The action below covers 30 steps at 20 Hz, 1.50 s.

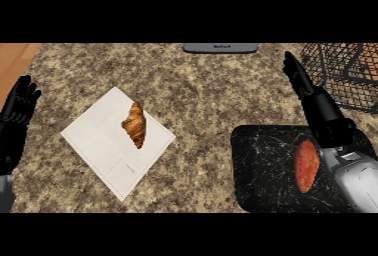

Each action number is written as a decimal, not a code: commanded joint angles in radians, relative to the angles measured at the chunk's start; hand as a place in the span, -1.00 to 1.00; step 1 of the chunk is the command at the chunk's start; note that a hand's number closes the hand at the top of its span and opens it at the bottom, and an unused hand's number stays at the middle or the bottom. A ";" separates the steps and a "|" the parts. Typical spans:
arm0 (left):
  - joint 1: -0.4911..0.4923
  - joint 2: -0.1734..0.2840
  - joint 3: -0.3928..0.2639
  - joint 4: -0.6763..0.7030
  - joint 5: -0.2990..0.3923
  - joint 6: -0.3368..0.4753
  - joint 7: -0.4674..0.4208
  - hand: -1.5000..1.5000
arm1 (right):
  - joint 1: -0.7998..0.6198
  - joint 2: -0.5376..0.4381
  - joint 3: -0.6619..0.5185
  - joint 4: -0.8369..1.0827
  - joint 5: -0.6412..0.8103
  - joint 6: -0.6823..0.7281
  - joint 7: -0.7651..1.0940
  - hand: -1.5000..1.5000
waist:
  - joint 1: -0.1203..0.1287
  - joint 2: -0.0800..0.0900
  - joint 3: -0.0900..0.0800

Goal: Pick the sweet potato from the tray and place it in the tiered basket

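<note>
1. The sweet potato (307, 166), a long orange-red tuber with pointed ends, lies untouched on the black marbled square tray (266, 170), lengthwise near the tray's middle, so the pick is not yet made.
2. Far left of the tray, the left robot hand (19, 107) stands open at the view's edge, fingers straight and up, resting and holding nothing.
3. Left of the tray, well apart from it, a golden-brown crescent croissant (135, 124) sits on a white square paper sheet (111, 145); it is no part of the task.
4. Above the tray's right side, the right robot hand (301, 77) is open with fingers straight, empty, its grey forearm crossing the tray just beside the sweet potato.
5. The black wire tiered basket (339, 75) waits beyond the tray, at the upper right.
6. The speckled brown granite table (199, 90) carries everything; a grey flat object (220, 48) sits at its far edge, up and left of the tray.
</note>
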<state>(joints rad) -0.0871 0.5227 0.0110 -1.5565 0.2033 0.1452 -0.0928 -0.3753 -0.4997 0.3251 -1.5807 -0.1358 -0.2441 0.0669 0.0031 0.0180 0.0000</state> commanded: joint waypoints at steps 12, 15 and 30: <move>0.052 -0.018 -0.047 0.066 -0.115 0.100 0.124 0.00 | 0.485 0.145 -0.427 0.139 -0.041 -0.649 0.143 -1.00 | -0.109 -0.022 -0.003; 0.036 -0.041 -0.072 0.075 -0.133 0.099 0.118 0.00 | 0.662 0.089 -0.379 -0.128 0.004 -0.689 0.263 -1.00 | -0.082 -0.028 -0.007; -0.103 -0.121 -0.148 0.091 -0.220 0.131 0.201 0.00 | 0.673 -0.487 -0.311 -0.489 0.000 -0.281 1.077 -1.00 | 0.001 -0.015 -0.002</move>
<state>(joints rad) -0.1380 0.4329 -0.1201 -1.4688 0.0132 0.2536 0.0680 0.3703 -0.8973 0.0311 -2.0238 -0.1254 -0.5718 0.9238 -0.0054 0.0034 -0.0054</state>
